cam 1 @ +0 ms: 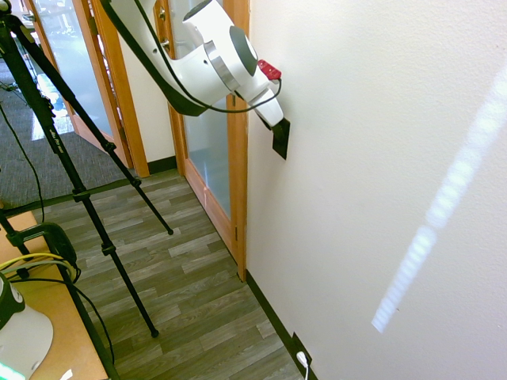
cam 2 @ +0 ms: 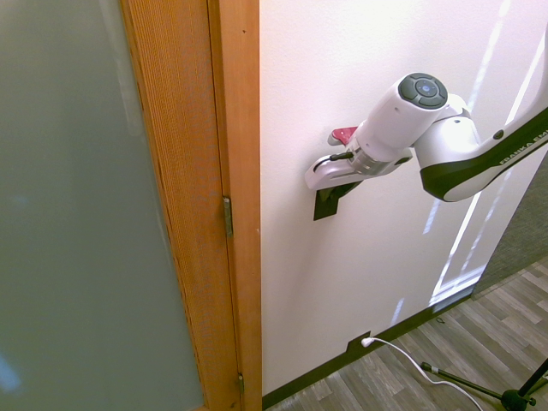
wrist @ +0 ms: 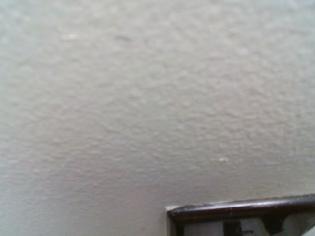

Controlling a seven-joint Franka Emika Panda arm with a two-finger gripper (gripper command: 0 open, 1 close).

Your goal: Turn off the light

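Hand: you have it pressed up to the wall, right at the switch; you cannot tell whether its fingers are spread or together.
Switch: black plate on the white wall, just beside the wooden door frame; its edge shows in the wrist view.
Outlet: low on the wall, white plug in it.

The wall, filling the right of the first exterior view, is matt white paint with a fine rough texture seen close up in the wrist view. The light switch plate looks glossy black plastic. The door frame is grained, varnished wood around frosted glass. The floor is grey wood-look plank, slightly sheeny. The arm's shell is smooth glossy white plastic.
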